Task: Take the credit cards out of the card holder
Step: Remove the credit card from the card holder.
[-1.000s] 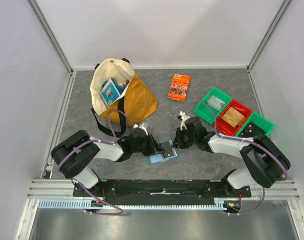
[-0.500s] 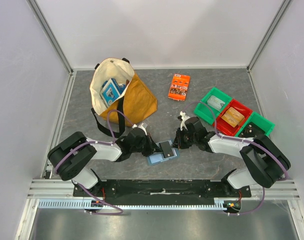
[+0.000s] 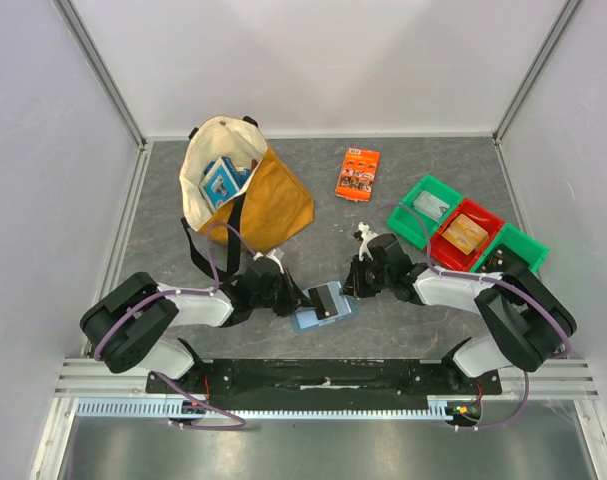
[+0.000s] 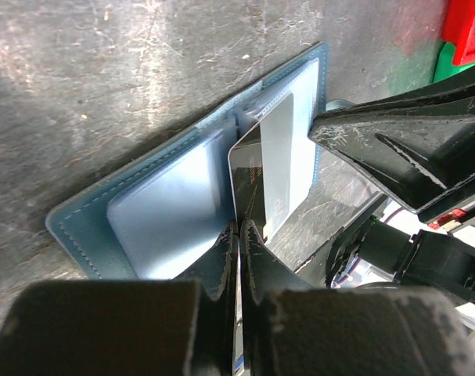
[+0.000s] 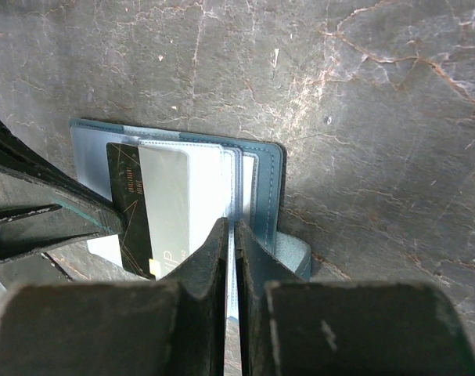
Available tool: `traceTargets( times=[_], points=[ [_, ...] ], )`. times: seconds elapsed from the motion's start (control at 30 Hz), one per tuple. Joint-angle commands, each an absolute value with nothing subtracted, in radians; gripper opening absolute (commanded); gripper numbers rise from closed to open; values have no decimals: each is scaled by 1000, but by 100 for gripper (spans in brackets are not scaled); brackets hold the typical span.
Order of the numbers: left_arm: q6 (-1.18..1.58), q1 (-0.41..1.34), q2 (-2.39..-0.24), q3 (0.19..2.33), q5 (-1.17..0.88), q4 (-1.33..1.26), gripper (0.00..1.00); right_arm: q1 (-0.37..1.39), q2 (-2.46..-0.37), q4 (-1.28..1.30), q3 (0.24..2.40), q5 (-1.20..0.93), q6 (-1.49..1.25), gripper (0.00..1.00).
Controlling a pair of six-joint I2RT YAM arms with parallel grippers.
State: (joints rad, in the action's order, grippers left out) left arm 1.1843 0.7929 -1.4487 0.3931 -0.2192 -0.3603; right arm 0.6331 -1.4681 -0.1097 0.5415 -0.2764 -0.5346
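Now that the left gripper (image 4: pixel 239 233), at nine o'clock, has just clamped the dark card (image 4: pixel 249 168), the right gripper (image 5: pixel 231 235) pinching the card holder (image 5: pixel 264 168) should brace its withdrawal.

The card holder (image 3: pixel 309 320) lies open near the counter's (image 3: pixel 383 330) front edge, midway between the two arms. A card (image 3: pixel 330 299) lies on top of it. Behind it to the left stands a bag (image 3: pixel 283 205) with a box (image 3: pixel 223 181) inside. A packet (image 3: pixel 358 172) lies behind to the right, and three bins (image 3: pixel 411 204) sit in a row at the far right.
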Motion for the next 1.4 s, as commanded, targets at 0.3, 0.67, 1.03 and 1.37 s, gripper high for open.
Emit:
traceTargets(
  times=[0.3,0.67,1.03,1.37],
  points=[
    [1189,753,-1339,324,-203,-259,2,640,-1462,31,543,-169,-474,10],
    [1181,750,-1402,344,-256,-360,10,640,-1416,21,560,-198,-472,11],
    [1170,750,-1404,348,-259,-359,10,676,-1318,-106,566,-297,-489,15],
    [1164,750,-1402,356,-255,-357,11,719,-1509,-222,532,-388,-543,12]
  ],
)
